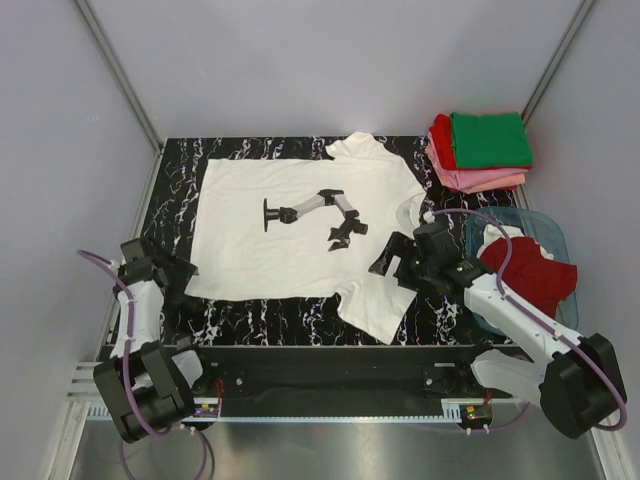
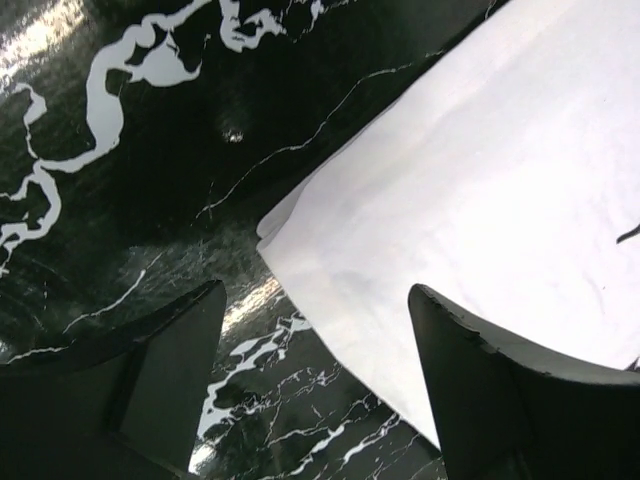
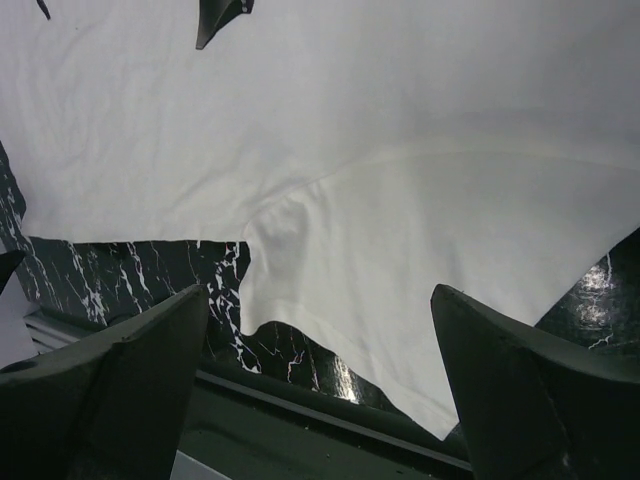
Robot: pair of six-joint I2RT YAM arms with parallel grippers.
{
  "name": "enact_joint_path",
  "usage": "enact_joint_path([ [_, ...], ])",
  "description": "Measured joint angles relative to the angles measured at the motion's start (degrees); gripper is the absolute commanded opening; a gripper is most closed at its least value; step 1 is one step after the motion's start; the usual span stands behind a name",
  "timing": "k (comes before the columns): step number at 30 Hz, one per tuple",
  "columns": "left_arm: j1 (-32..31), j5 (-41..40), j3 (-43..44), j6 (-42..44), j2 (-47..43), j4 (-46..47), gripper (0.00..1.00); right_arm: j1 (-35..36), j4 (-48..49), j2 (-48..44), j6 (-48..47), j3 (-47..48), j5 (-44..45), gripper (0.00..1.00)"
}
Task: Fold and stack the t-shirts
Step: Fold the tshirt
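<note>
A white t-shirt with a black robot-arm print lies spread flat on the black marbled table, collar to the right. My left gripper is open and empty just above the shirt's near left corner. My right gripper is open and empty above the near sleeve, close to the table's front edge. A folded stack with a green tee on top of red and pink ones sits at the back right. A dark red tee and a white one lie in the tub.
A translucent blue-grey plastic tub stands on the right of the table, behind my right arm. The table's front edge and a black rail run just below the sleeve. Grey walls enclose the table.
</note>
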Motion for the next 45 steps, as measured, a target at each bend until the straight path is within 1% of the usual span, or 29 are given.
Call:
enact_joint_path([
  [5,-0.63,-1.7,-1.81,-1.25,-0.24,1.55,0.75,0.02,-0.44,-2.69,0.59,-0.26,2.47,1.0],
  [10,-4.26,-3.85,-3.13,-2.89,-1.03,1.95,0.75,0.02,-1.97,-2.86,0.66,-0.26,4.37,1.0],
  [14,-4.46,-4.9,-5.44,-3.65,0.57,3.74,0.67,0.02,-3.5,-3.26,1.01,-0.26,5.46,1.0],
  [17,-4.46,-5.51,-5.2,-4.2,3.74,6.14,0.54,0.02,-4.61,-4.0,1.44,-0.26,5.66,1.0],
  [18,-4.46,-5.73,-5.14,-4.24,4.55,7.39,0.47,0.02,-5.14,-4.46,1.57,-0.26,5.81,1.0],
  [21,-4.46,-6.05,-5.07,-4.28,6.23,9.97,0.31,0.02,-7.76,-6.62,2.49,-0.26,6.91,1.0],
  [22,-4.46,-6.14,-5.07,-4.26,6.54,10.56,0.14,0.0,-8.76,-7.37,2.89,-0.28,7.32,1.0],
  [24,-4.46,-6.34,-5.11,-4.39,6.82,11.1,0.01,0.02,-10.91,-9.57,4.39,-0.72,7.93,1.0],
  [27,-4.5,-6.4,-5.11,-4.24,6.67,11.41,0.0,0.02,-13.29,-12.24,6.47,-2.8,7.98,0.98],
  [28,-4.5,-6.4,-5.11,-4.22,6.64,11.47,0.0,0.02,-14.01,-12.74,7.13,-3.89,7.76,0.94],
  [31,-4.5,-6.38,-5.11,-4.22,6.47,11.5,0.0,0.28,-15.63,-12.74,8.9,-7.06,6.51,0.89],
  [32,-4.5,-6.32,-5.11,-4.22,6.43,11.54,0.0,0.61,-16.04,-12.61,9.49,-8.13,5.81,0.83],
  [34,-4.5,-6.12,-5.11,-4.22,6.45,11.56,0.0,1.88,-16.37,-11.8,10.64,-9.7,4.81,0.81],
  [37,-4.5,-5.92,-5.11,-4.22,6.43,11.69,0.0,4.5,-15.98,-8.59,11.58,-10.01,3.63,0.77],
  [38,-4.5,-5.9,-5.11,-4.22,6.43,11.76,0.0,5.16,-15.45,-7.04,11.85,-10.01,3.39,0.72],
  [42,-4.5,-5.11,-5.11,-4.22,6.4,11.78,0.0,6.05,-13.18,-1.79,12.52,-10.01,2.16,0.59],
  [45,-4.5,-4.48,-5.11,-4.24,6.36,11.78,0.0,7.02,-11.15,1.09,12.87,-10.01,1.95,0.54],
])
